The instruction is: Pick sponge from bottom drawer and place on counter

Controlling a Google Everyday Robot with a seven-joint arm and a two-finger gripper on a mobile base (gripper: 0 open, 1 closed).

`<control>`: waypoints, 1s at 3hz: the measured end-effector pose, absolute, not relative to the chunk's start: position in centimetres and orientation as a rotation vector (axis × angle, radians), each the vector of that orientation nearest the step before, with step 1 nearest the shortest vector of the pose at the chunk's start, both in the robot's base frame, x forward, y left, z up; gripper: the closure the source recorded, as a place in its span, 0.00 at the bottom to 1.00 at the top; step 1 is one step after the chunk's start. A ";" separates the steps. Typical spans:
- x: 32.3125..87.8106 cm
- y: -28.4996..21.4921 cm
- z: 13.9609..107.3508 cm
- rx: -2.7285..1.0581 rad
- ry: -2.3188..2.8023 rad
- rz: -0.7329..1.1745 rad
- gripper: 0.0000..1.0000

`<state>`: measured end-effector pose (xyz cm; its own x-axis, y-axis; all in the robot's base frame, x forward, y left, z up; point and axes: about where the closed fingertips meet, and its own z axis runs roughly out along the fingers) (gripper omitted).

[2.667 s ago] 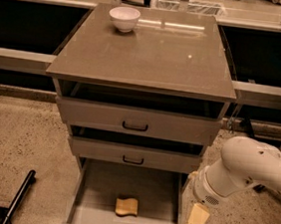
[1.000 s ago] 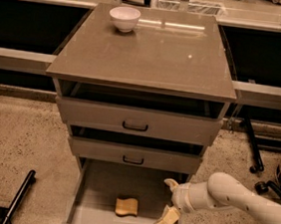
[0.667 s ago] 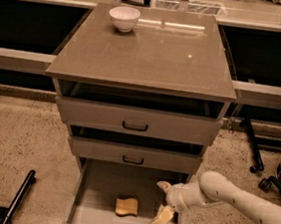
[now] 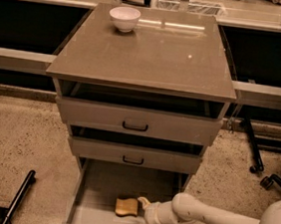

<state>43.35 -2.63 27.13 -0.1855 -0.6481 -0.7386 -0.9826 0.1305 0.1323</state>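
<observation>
I log the bowl [image 4: 124, 18] on the worktop [image 4: 151, 60], at its 11 o'clock corner. Three drawers stack beneath: top drawer [image 4: 137, 121], middle drawer [image 4: 133, 155], and bottom drawer [image 4: 97, 189], which stands out furthest toward me. The sponge [image 4: 126, 207] lies in the bottom drawer, toward 6 o'clock of its floor. My claw [image 4: 143, 217] sits in that drawer, just at the sponge's 3 o'clock; the arm [image 4: 209, 221] enters from 4 o'clock.

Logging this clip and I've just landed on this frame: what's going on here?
The robot's white arm reaches into the open bottom drawer. Its gripper sits just right of the yellow-tan sponge, which lies on the drawer floor. The fingers are spread and the sponge is not yet grasped. The counter above carries a white bowl near its back left corner.
</observation>
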 end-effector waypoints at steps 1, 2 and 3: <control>45.9 -1.6 24.9 -1.556 1.864 0.673 0.00; 45.9 -1.6 24.9 -1.556 1.864 0.673 0.00; 46.9 -1.5 24.6 -1.575 1.820 0.645 0.00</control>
<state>46.88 -1.47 24.63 -0.0788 -0.6724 -0.7360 -0.9858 0.1622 -0.0427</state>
